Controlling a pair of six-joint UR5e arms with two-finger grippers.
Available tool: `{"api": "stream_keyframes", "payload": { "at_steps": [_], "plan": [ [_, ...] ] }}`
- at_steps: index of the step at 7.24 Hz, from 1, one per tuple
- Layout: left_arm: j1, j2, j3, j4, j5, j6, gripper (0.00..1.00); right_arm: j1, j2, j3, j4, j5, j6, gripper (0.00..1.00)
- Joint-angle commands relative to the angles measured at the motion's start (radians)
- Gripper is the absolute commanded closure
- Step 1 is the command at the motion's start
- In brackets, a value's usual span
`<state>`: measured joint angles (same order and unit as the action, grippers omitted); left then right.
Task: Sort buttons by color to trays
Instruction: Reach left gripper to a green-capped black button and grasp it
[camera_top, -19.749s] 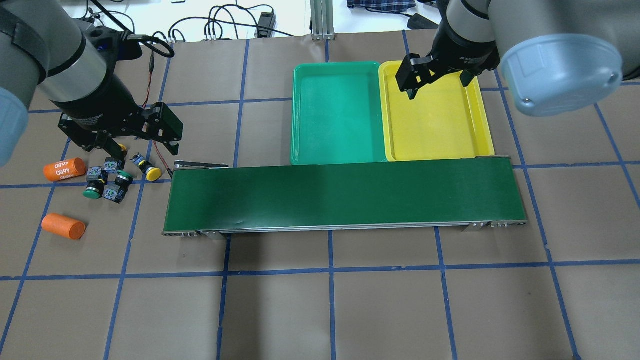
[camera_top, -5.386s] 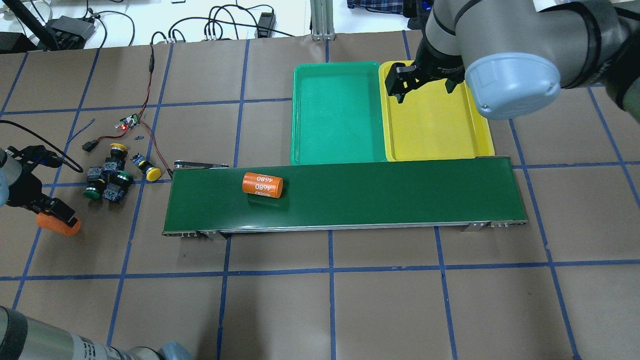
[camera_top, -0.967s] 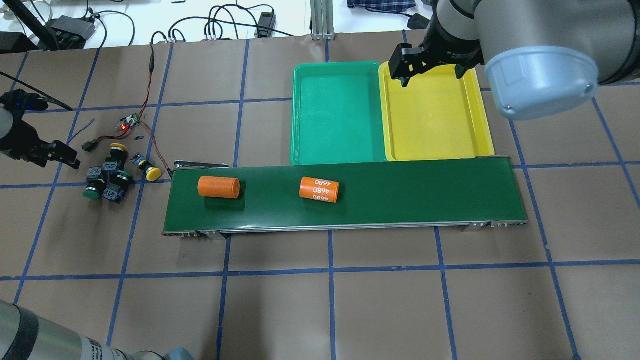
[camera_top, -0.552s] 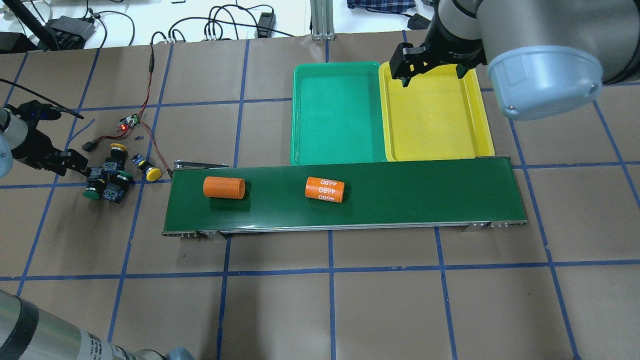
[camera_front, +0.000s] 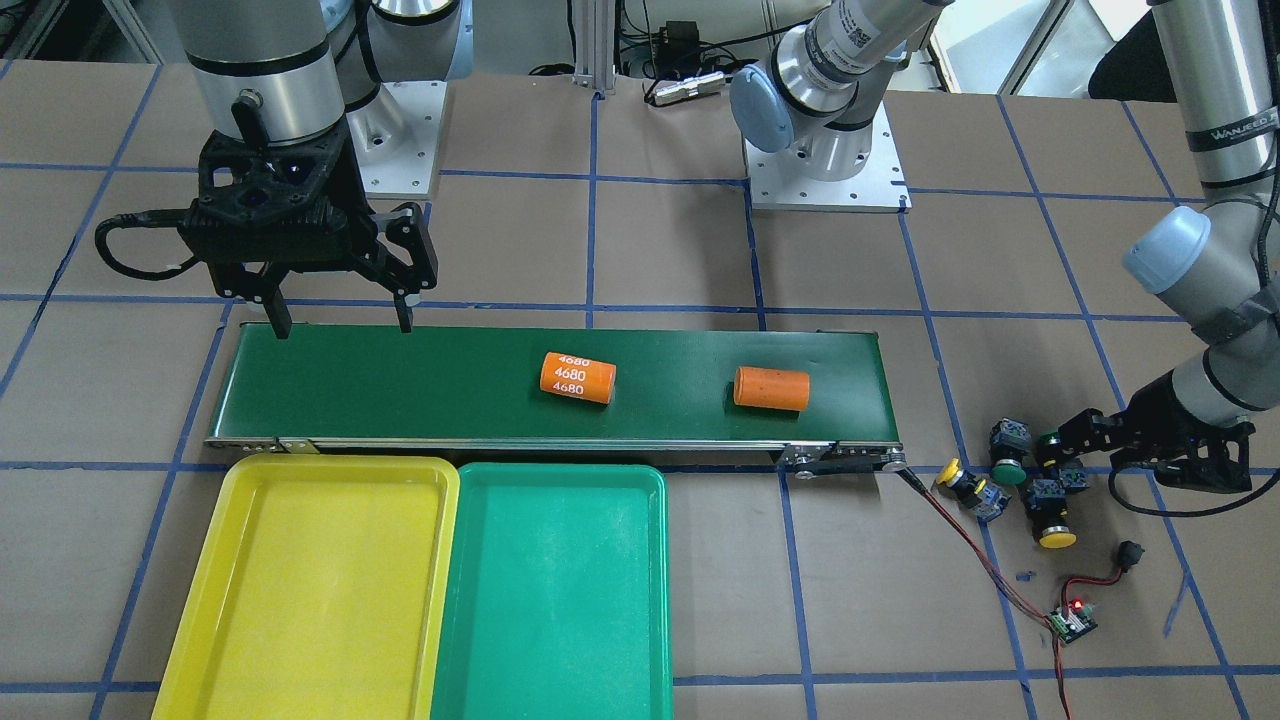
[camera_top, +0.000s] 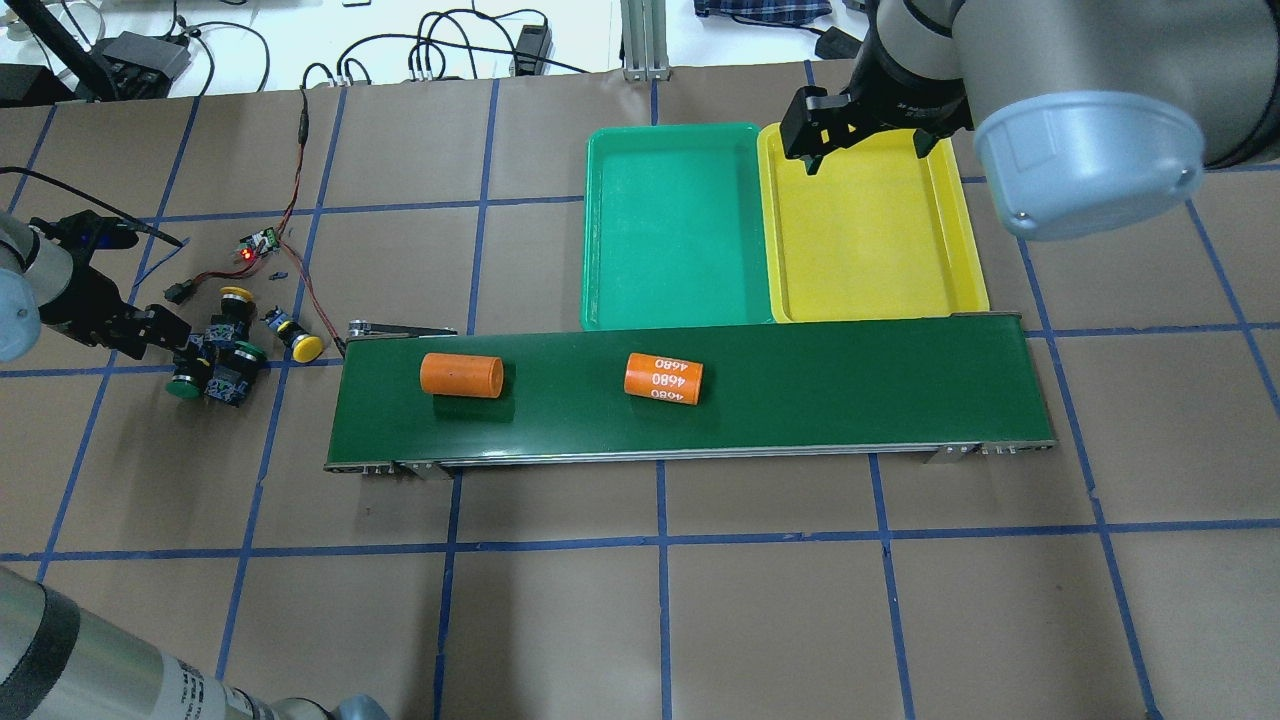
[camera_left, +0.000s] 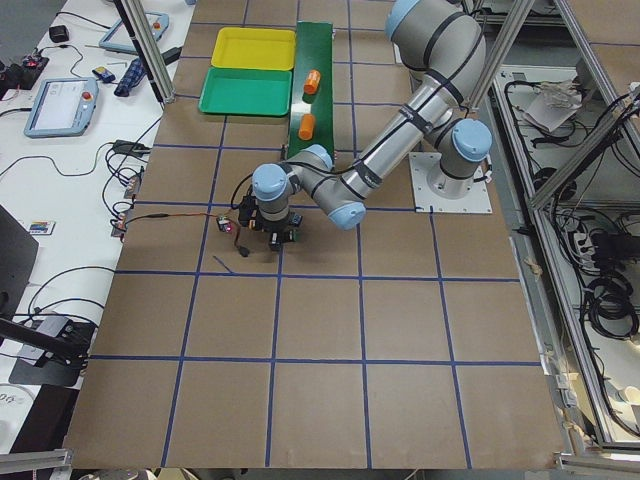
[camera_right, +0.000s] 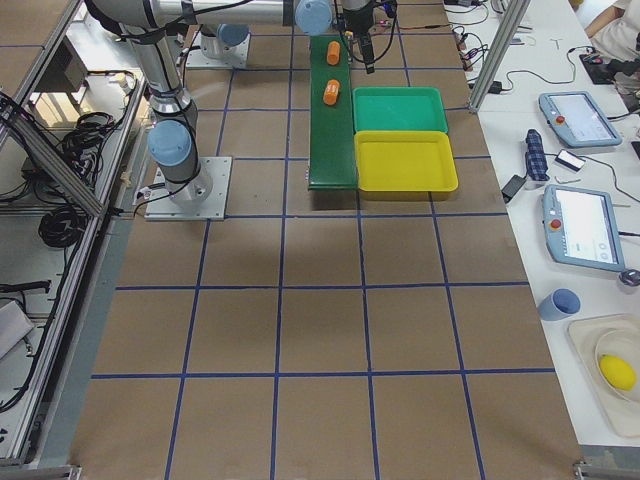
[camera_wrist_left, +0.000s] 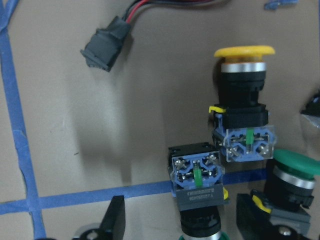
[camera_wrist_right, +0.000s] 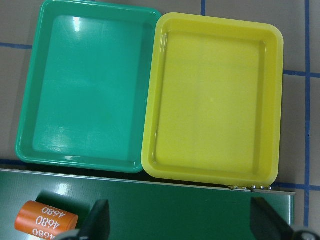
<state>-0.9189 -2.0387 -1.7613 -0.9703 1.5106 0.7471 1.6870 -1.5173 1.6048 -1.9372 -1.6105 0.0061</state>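
Your left gripper (camera_wrist_left: 183, 216) is open. Its fingers (camera_wrist_left: 116, 222) sit low on either side of one green-capped button (camera_wrist_left: 196, 175) in the cluster of buttons (camera_top: 222, 345) lying just off the left end of the conveyor belt (camera_top: 800, 395). I judge this to be the first pick of a button, after the two orange cylinders were moved to the belt, with the jaws not yet closed.

Next you need to close on that one body alone. Its neighbours crowd it closely, so a finger could catch the wrong one. After that comes the lift and a set-down on the belt.

Your right gripper (camera_front: 338, 318) hangs wide open above the belt's right end, near the yellow tray (camera_top: 975, 262) and the green tray (camera_top: 592, 255) — no button lies in either.

On the belt lie a plain orange cylinder (camera_top: 461, 375) and a labelled orange cylinder (camera_top: 663, 378) — it reads "4680" in white, repeated.
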Motion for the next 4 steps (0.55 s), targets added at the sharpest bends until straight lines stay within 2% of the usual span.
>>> {"api": "stream_keyframes", "payload": {
  "at_steps": [1,2,3,4],
  "plan": [
    [-0.002,-0.024,0.002,-0.002,0.000,0.000,0.19,0.000,0.000,0.006,0.003,-0.002,0.000,0.00],
    [-0.002,-0.032,0.000,-0.002,-0.001,0.000,0.20,0.002,-0.001,0.007,0.001,0.001,0.000,0.00],
    [-0.002,-0.037,0.002,-0.002,-0.003,0.000,0.49,0.002,-0.003,0.009,0.003,0.006,0.002,0.00],
    [-0.003,-0.038,0.005,-0.004,0.002,0.002,0.99,0.002,-0.003,0.010,0.004,0.003,0.002,0.00]
  ]
}}
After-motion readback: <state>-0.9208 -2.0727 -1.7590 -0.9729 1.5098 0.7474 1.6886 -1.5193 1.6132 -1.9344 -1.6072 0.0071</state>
